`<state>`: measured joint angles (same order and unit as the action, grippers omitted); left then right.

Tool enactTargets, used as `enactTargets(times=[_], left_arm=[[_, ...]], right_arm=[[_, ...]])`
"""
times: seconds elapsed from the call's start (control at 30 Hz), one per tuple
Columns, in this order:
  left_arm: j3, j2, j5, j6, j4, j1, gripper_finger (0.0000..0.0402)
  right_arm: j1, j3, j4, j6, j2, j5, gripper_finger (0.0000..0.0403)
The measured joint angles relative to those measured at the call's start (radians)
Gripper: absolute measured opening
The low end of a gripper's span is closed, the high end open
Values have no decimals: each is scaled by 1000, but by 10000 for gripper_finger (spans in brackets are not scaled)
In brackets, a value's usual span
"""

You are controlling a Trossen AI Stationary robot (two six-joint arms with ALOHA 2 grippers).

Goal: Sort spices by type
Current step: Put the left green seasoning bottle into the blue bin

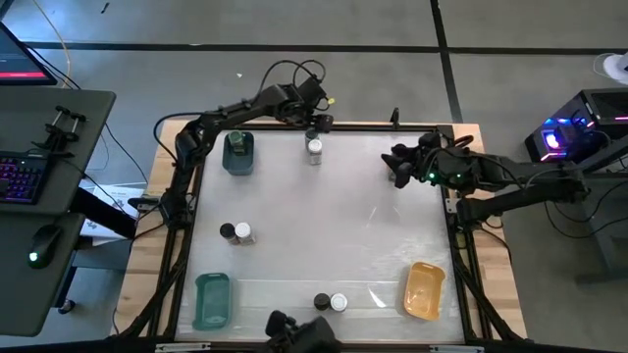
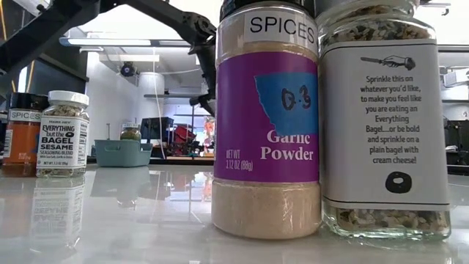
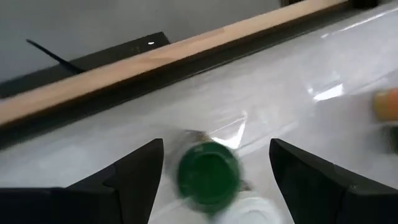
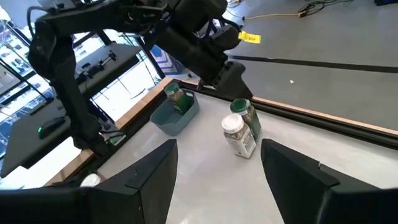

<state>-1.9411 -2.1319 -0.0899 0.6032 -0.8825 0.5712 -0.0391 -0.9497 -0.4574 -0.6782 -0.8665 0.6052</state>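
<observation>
Left wrist view: blurred green-lidded jar (image 3: 208, 174) between part-open left tool (image 3: 214, 163) fingers, white lid (image 3: 249, 211) partly cut off.

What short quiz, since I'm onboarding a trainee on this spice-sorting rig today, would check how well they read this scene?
1. True or false: the orange tray holds no jar.
2. Which lid colour has the jar centred between the open fingers of the left end effector? A green, B black, C red.
3. Which tray already holds a jar?
Key: 1 true; 2 A; 3 the far teal tray.
</observation>
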Motion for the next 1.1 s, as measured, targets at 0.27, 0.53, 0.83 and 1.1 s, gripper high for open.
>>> enactTargets(times=[0.27, 0.53, 0.83, 1.1], left_arm=[[0, -1, -100, -10, 2, -36, 280], [0, -1, -176, 53, -17, -51, 280], [42, -3, -126, 118, -38, -51, 280], [63, -8, -131, 127, -6, -56, 280]], right_arm=[[0, 0, 14, 5, 5, 20, 227], [0, 0, 14, 5, 5, 20, 227], [0, 0, 14, 5, 6, 20, 227], [0, 0, 13, 5, 6, 20, 227]])
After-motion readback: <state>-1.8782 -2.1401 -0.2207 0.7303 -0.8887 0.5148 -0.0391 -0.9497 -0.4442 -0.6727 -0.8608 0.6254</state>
